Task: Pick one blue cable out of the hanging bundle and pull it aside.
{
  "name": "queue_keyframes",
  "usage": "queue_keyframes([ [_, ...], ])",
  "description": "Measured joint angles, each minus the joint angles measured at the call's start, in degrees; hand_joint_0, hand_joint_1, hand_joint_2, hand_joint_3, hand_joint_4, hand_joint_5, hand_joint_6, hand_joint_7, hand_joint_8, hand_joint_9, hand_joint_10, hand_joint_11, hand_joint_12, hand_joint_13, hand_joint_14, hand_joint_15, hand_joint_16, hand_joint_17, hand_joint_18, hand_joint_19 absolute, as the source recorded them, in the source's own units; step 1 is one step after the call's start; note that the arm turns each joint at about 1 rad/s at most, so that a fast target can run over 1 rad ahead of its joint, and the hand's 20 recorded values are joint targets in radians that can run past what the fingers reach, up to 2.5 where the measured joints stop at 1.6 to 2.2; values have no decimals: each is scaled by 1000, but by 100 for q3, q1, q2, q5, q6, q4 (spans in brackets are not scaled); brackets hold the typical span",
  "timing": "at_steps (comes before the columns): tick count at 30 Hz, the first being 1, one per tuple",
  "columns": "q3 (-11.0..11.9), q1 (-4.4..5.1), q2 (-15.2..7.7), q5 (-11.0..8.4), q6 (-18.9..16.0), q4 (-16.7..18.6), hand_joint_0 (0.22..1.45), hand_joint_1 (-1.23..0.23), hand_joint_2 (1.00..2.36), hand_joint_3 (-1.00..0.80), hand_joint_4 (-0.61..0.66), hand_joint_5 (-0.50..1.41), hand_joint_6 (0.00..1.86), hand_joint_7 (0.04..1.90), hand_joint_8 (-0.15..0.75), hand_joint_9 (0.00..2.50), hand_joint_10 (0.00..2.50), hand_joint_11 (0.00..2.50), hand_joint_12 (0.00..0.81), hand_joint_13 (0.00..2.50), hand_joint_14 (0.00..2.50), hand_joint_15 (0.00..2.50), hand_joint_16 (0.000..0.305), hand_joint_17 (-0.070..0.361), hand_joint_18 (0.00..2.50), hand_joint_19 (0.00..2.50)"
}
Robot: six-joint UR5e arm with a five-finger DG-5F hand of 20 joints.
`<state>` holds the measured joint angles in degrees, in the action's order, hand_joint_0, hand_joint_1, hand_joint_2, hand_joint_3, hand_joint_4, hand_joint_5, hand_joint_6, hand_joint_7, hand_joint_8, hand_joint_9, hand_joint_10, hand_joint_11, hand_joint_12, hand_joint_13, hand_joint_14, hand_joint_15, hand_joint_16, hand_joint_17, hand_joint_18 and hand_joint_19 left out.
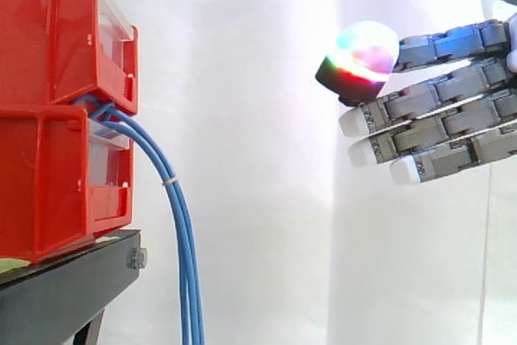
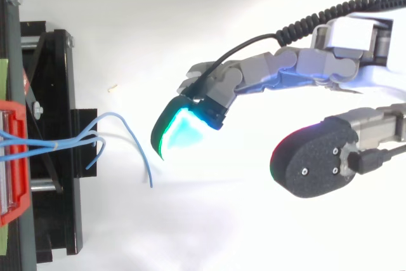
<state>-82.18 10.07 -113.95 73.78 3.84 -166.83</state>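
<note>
The stacked bins (image 1: 48, 38) at nine o'clock in the side view are bright red with pale translucent fronts, the stand (image 1: 65, 288) under them at seven o'clock is black, and the cables (image 1: 182, 232) hanging from between them are light blue, bound by a thin pale yellow tie (image 1: 169, 181). The hand (image 1: 452, 111) at three o'clock has grey segments and white fingertips (image 1: 355, 123); one pad (image 1: 363, 54) glows green, magenta and red over a black base, and seen from above another pad (image 2: 181, 132) glows cyan with a green edge in a black shell. The curtain (image 1: 258, 199) is plain white
</note>
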Motion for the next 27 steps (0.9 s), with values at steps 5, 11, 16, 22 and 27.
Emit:
queue_keyframes([
  [5,0,12,-8,-20,19,28,577,-401,1006,-437,175,-243,501,647,205,306,0,30,294,104,3,110,43,96,74,225],
  [11,0,35,-203,-83,28,141,576,-401,1006,-433,175,-243,501,647,205,307,0,30,294,106,5,106,43,96,76,223],
  [16,0,52,-538,-121,8,465,576,-402,1006,-435,174,-243,501,647,205,310,0,38,295,109,3,108,43,96,77,217],
  [22,0,77,-880,-291,11,920,576,-402,1006,-432,176,-243,501,644,207,316,2,41,295,109,4,112,42,95,78,217],
  [27,0,103,-980,-668,72,1147,576,-402,1006,-433,179,-242,501,646,206,316,0,54,295,109,3,108,42,95,80,216],
])
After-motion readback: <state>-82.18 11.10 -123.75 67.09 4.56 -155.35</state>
